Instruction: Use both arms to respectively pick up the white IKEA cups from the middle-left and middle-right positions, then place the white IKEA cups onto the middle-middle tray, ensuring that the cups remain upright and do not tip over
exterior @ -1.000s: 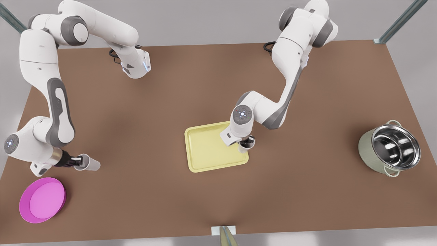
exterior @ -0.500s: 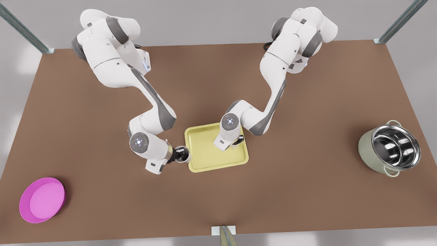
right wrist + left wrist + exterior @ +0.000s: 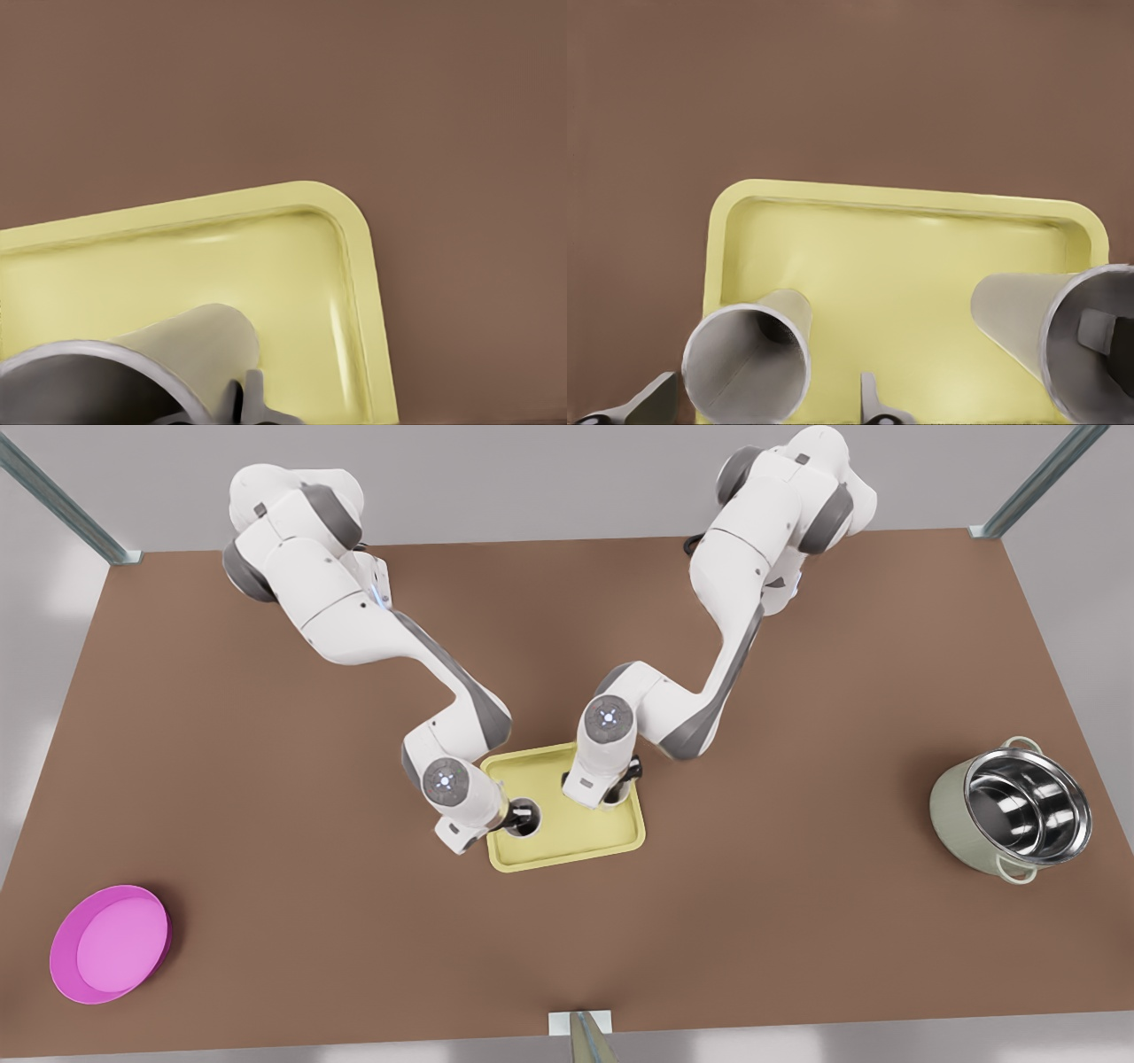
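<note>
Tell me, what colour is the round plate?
Magenta pink: the plate shows best in the front view.

I see my left gripper (image 3: 766,409), jaws spread either side of a white cup (image 3: 749,365) over the yellow tray (image 3: 904,266); a second cup (image 3: 1050,323) beside it, brown table (image 3: 850,88) beyond.

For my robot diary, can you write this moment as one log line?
left gripper: at left cup, over tray | right gripper: shut on right cup, over tray | both cups upright
</note>
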`<control>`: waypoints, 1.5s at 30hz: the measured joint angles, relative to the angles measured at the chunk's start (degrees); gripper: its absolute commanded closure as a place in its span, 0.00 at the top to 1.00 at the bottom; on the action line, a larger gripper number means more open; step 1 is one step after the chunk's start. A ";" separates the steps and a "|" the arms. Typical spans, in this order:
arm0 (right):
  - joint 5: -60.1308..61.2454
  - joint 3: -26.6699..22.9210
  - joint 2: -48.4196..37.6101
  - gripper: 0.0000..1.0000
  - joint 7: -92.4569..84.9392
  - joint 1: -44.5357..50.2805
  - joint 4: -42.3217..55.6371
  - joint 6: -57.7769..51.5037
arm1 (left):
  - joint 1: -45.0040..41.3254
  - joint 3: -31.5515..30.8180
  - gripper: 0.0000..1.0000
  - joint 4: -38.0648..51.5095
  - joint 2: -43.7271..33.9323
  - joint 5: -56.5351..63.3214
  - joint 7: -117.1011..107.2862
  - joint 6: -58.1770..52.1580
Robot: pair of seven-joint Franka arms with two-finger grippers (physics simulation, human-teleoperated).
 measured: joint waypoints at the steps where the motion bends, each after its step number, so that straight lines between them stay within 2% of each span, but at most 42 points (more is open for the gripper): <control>1: 0.02 0.01 0.48 0.21 1.21 0.14 0.23 0.18 | 2.93 -0.04 1.00 1.23 -4.07 -0.16 -0.33 -3.20; 4: 0.06 0.09 1.61 0.21 4.47 0.42 0.46 0.57 | 16.69 0.01 1.00 10.49 -9.78 0.25 1.75 -14.46; 6: 0.07 0.17 2.28 0.21 6.36 0.67 0.49 0.76 | 24.95 0.08 1.00 12.20 -11.91 2.14 6.23 -20.44; 8: 0.03 0.19 2.84 0.21 8.01 0.72 0.45 1.02 | 28.50 0.12 1.00 1.30 -20.50 3.66 11.18 -22.42; 9: 0.00 0.19 3.03 0.21 8.76 0.78 0.35 1.21 | 28.92 0.08 1.00 -1.72 -22.45 4.17 13.49 -22.96; 10: -0.12 0.19 3.13 0.72 9.54 0.85 0.25 1.37 | 29.14 0.05 1.00 -2.81 -23.46 4.47 15.66 -23.71; 11: -0.33 0.20 3.18 1.00 10.33 0.88 0.01 1.49 | 29.24 0.00 1.00 -3.40 -24.02 4.51 17.71 -24.50; 26: -0.53 0.82 1.20 1.00 18.14 -0.99 0.03 1.90 | 28.84 -1.22 1.00 -4.14 -24.78 3.93 38.10 -31.90; 29: -0.42 4.86 -1.80 1.00 18.88 -6.14 1.70 0.97 | 28.89 -1.25 1.00 -4.14 -24.78 3.97 40.48 -32.18; 31: -0.39 5.65 -2.70 1.00 19.01 -9.69 5.60 -1.52 | 28.90 -1.26 1.00 -4.14 -24.73 3.99 41.86 -32.25; 40: -3.37 4.60 -2.79 1.00 8.72 -35.84 4.24 -15.94 | 30.27 -0.85 1.00 -2.26 -24.53 1.06 46.55 -32.54; 45: -4.19 5.13 -20.65 1.00 -1.46 -40.18 3.16 -27.79 | 31.33 -1.08 1.00 -1.70 -24.44 -1.78 48.39 -33.18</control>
